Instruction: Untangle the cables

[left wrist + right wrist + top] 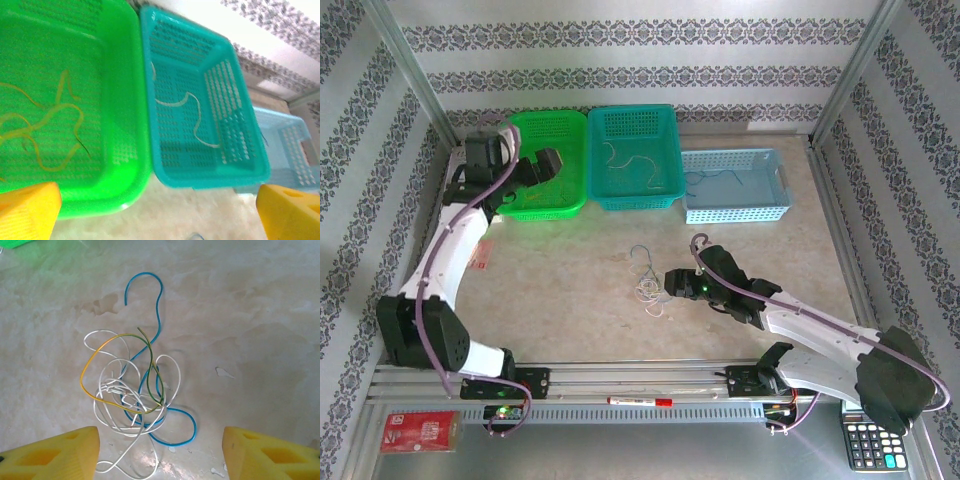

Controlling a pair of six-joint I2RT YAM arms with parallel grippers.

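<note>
Right end effector [160,452] open above tangled cables [135,390]; left end effector [160,212] open by green basket [122,100].

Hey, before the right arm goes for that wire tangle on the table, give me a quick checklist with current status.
1. Right claw open above the tangle: ok.
2. Tangle on bare table: ok.
3. Left claw open, nothing held: ok.
4. Yellow strands inside the green basket: ok.
5. Wires separated: not ok; blue wire, white wire and yellow-green wire interlace.
6. Which wire pulls free: cannot tell.
</note>
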